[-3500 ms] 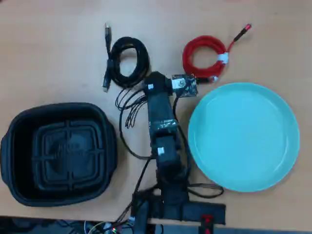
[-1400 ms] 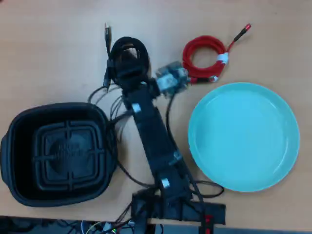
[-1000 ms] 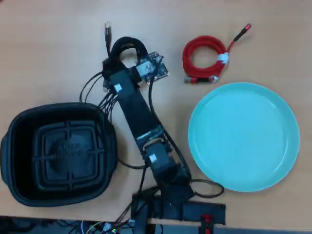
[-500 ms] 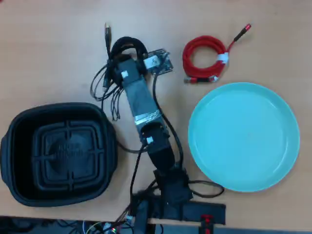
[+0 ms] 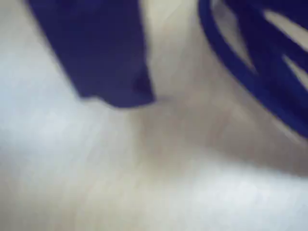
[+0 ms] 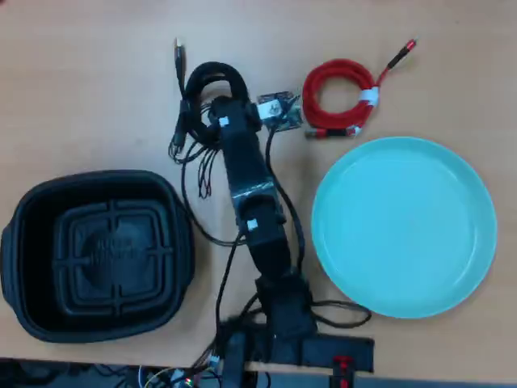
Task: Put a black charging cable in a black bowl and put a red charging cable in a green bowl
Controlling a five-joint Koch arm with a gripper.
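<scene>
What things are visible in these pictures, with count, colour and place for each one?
black charging cable: one, black, coiled at top centre of the overhead view, partly under the arm
red charging cable: one, red with white tie, top right, just above the green bowl
green bowl: one, pale turquoise, right side, empty
black bowl: one, black, lower left, empty
table: one, light wood, under everything
arm: one, black, centre, reaching from the bottom edge toward the black cable
end effector: one, black, over the black coil; open or shut cannot be told

No text, label or number can be read.
</scene>
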